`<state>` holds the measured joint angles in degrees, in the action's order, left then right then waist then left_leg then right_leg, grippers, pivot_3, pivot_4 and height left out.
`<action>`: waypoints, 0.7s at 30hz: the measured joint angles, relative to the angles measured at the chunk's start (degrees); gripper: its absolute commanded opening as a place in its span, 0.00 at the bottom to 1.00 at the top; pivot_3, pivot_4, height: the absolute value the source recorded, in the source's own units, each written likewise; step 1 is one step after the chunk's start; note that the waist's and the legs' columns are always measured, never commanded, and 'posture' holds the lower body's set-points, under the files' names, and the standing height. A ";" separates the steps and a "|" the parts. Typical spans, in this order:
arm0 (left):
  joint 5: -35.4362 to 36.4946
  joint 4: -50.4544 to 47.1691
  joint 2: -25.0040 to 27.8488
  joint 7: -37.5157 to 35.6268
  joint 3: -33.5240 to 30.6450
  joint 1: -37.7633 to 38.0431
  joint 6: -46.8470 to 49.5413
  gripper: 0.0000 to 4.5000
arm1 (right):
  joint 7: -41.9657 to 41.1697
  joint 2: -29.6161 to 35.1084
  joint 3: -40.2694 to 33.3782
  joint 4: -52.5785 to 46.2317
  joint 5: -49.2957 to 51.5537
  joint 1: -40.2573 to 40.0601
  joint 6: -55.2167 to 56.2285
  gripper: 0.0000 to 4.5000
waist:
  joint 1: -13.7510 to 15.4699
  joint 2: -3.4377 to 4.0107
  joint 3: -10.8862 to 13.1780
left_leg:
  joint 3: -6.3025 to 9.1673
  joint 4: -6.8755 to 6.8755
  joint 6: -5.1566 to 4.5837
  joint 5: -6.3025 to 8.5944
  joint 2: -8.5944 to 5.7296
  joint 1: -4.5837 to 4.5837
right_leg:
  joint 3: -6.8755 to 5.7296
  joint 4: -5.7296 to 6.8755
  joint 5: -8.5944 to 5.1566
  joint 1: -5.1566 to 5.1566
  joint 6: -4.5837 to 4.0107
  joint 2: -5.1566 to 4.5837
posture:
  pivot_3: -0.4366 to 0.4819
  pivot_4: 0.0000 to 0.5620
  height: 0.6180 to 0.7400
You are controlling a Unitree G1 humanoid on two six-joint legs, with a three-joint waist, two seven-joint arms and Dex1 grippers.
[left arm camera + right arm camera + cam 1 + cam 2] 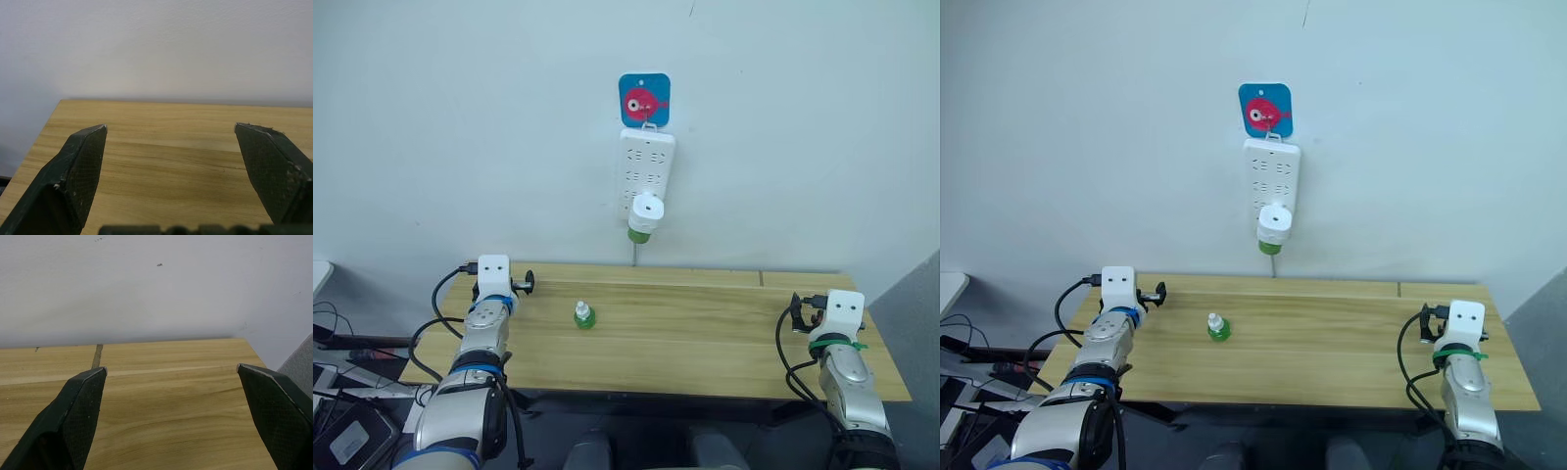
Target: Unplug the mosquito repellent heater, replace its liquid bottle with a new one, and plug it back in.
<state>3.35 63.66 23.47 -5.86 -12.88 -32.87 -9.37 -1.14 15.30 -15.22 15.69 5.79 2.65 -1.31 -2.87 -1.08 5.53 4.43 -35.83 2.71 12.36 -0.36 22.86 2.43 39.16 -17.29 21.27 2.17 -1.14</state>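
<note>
The white mosquito repellent heater (647,209) is plugged into the bottom of a white power strip (647,162) on the wall, with a green liquid bottle (638,235) hanging under it. A second small green bottle with a white cap (583,315) stands upright on the wooden table (705,338), left of centre. My left gripper (171,128) rests open over the table's far left corner, well to the left of that bottle, with nothing between its fingers. At the table's right end my right gripper (171,368) is also open and holds nothing.
The power strip hangs from a blue square hook plate with a red fish (644,100), and its cable drops behind the table. Black cables (435,304) trail off the table's left edge. A seam (762,279) crosses the tabletop on the right.
</note>
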 measured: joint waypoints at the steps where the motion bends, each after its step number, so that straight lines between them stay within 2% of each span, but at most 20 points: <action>1: 0.00 0.00 0.00 0.00 0.00 0.00 0.00 1.00 | 0.00 0.00 0.00 0.00 0.00 0.00 0.00 0.99 | 0.00 0.00 0.00 | 0.00 0.00 0.00 0.00 0.00 0.00 | 0.00 0.00 0.00 0.00 0.00 0.00 | 0.43 0.11 1.00; 12: -0.04 0.15 0.04 -0.97 0.07 -0.16 -0.30 1.00 | -0.13 0.04 0.01 -1.87 -0.04 -1.58 -0.35 0.99 | -0.20 -0.01 -0.01 | 0.00 -0.01 0.00 0.00 0.00 -0.01 | 0.00 0.03 0.00 0.00 0.00 0.01 | 0.42 0.10 1.00; 21: 0.06 0.15 0.55 -2.62 -0.02 -0.09 -1.08 1.00 | -0.06 -0.18 -0.01 -3.40 0.02 -2.01 -0.43 0.99 | -0.20 0.00 -0.02 | 0.01 -0.01 0.00 0.00 0.00 0.00 | 0.00 0.04 0.00 0.00 0.00 0.00 | 0.43 0.13 1.00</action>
<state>3.41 63.81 24.02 -8.48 -12.91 -32.96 -10.45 -1.20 15.12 -15.23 12.28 5.81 0.64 -1.74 -3.08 -1.08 5.51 4.44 -35.85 2.70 12.36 -0.36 22.86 2.42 39.20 -17.29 21.27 2.17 -1.13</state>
